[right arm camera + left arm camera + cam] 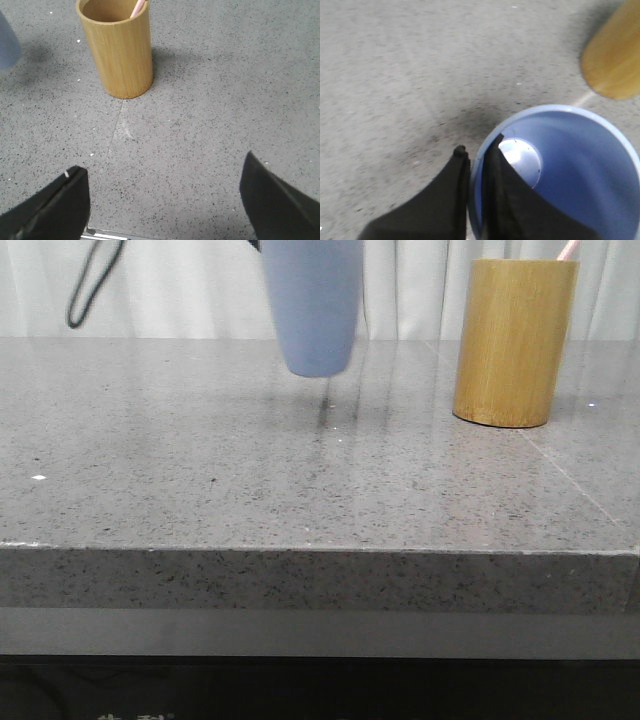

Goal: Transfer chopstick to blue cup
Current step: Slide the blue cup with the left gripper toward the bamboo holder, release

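Pink and thin, the chopstick (138,7) stands inside the wooden holder (514,342) at the far right of the grey worktop (200,480); it is not yet transferred. To the left, the blue cup (312,305) hangs above the worktop, its rim pinched between the closed fingers of the left hand (476,150). The right hand (165,195) hovers wide open and empty on the near side of the holder. I judge the next move is for it to go to the chopstick's tip and close on it.

No readable text, label, brand, number or sign appears on anything.
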Tool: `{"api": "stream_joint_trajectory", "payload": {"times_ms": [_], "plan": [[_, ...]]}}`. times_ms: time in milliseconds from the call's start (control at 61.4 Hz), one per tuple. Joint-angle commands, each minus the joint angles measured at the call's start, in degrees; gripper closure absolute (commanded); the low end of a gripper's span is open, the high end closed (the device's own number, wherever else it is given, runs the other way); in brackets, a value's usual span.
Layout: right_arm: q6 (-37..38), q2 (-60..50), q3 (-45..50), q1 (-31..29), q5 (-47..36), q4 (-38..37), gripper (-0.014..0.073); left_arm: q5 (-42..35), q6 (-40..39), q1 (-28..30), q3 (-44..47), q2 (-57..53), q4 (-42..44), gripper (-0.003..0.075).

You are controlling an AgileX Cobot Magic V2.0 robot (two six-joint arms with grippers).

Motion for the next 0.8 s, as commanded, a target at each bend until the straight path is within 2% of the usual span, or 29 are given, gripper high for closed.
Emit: {"api": "stream_joint_trajectory", "payload": {"times_ms": [0,782], "plan": [[-0.58,0.23,-1.86,-0.07,-3.50,0.83,-0.0028,-3.71,-0.03,-1.69,-1.82,-1.94,-0.33,0.0739],[-0.58,0.23,-1.86,-0.07,-3.56,0.83,-0.0028,-4.32,-0.03,-2.18,-1.82,0.96,-1.95,0.0737]]}}
